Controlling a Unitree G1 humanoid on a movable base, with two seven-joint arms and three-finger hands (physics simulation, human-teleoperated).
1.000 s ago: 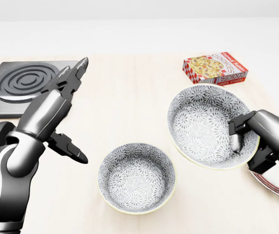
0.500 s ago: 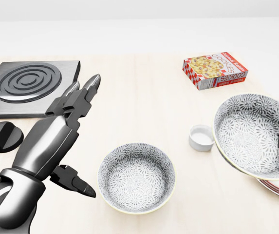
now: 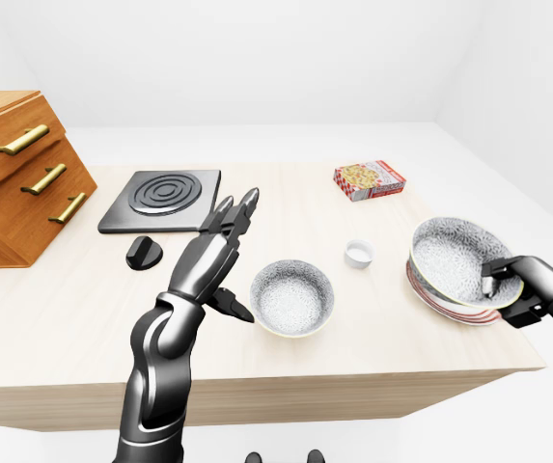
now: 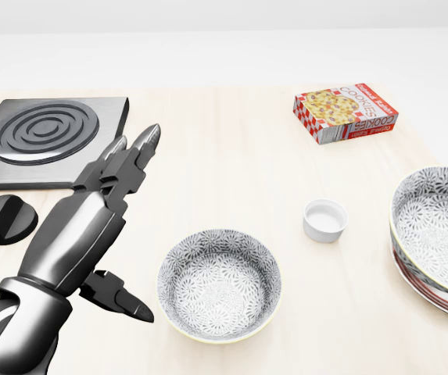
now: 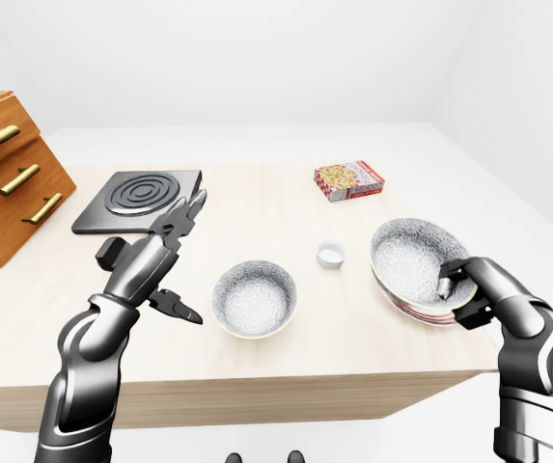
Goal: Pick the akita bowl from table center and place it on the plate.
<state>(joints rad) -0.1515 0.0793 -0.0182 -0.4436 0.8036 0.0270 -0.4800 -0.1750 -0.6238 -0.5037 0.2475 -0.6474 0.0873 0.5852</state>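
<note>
Now the placing step is nearly finished. In the left-eye view the akita bowl sits over the plate at the desk's right end, slightly tilted. The right hand is closed on its near rim. Whether the bowl's base fully rests on the plate I cannot tell. The left hand hovers open and empty, its fingers spread, beside the second bowl.

In the head view the akita bowl is at the right edge, nested over the plate's striped rim, and the right hand does not show. Half a second ago the bowl was further left and higher, with a finger visible on its rim. A second ago it hung near the desk's centre, hiding the white cup. The left hand has barely moved in the last half second.

In the right-eye view a finger hooks inside the rim with the thumb outside. The next move, I judge, is to settle the bowl level, spread the fingers, and draw away without dragging it.
</note>
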